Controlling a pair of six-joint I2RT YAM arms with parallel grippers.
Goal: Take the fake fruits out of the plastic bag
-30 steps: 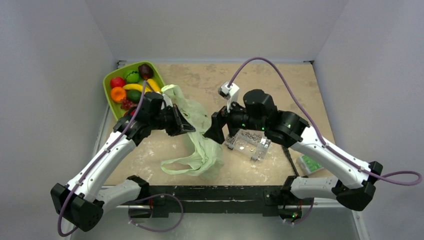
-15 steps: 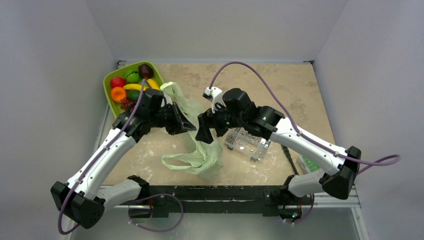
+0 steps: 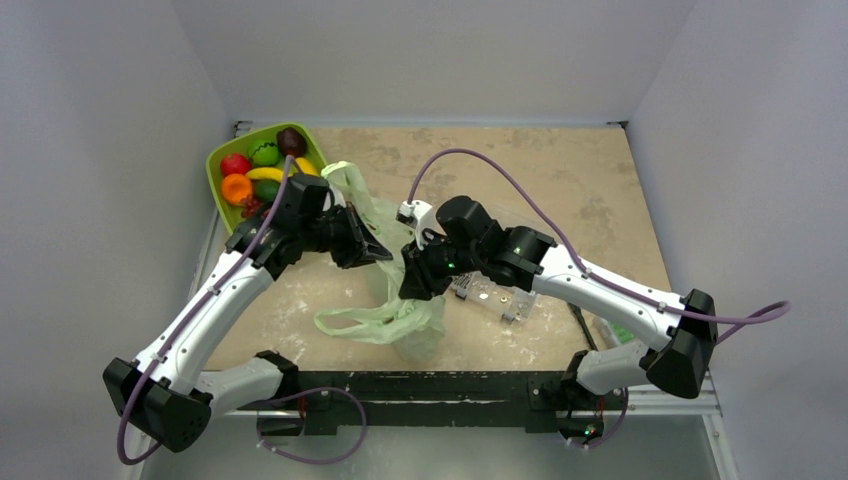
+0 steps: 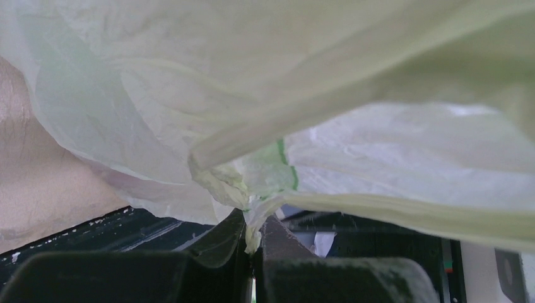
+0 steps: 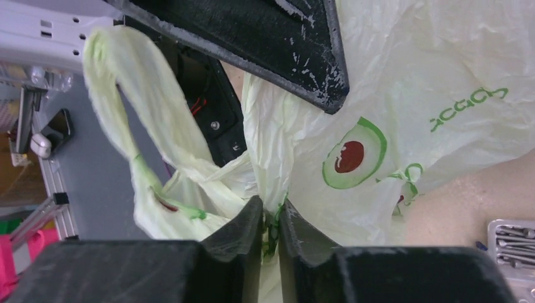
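Both claws are clamped on the plastic bag (image 3: pixel 400 322): the left gripper (image 4: pixel 253 222) nips a fold of film, and the right gripper (image 5: pixel 271 211) pinches a gathered pleat close by. The bag drapes mid-table between the 2 arms, its long axis running from the handle by the green tray (image 3: pixel 212 165) toward the near edge. It looks feather-light, limp and slippery, so bunched film or a handle seems the safest hold. No fake fruits show inside.

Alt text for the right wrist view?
The right gripper pinches a fold of the pale green plastic bag, jaws nearly together. An avocado print shows on the bag; a box of screws sits at the lower right corner.
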